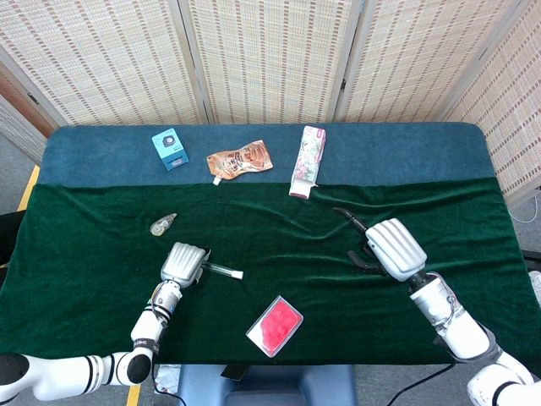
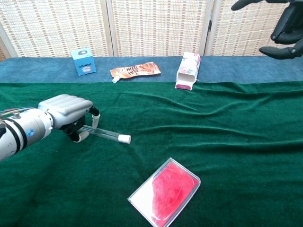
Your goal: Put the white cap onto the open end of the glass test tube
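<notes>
Now, capped test tube (image 2: 105, 134), left hand (image 2: 68, 111) gripping

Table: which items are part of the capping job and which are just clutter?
Job:
glass test tube, held by the left robot hand
white cap, on the tube's end
right robot hand, holding nothing

Clutter:
blue box
brown pouch
floral carton
red card case
small clear item

Capped test tube (image 2: 105, 135) left of card (image 2: 164, 191)
</notes>
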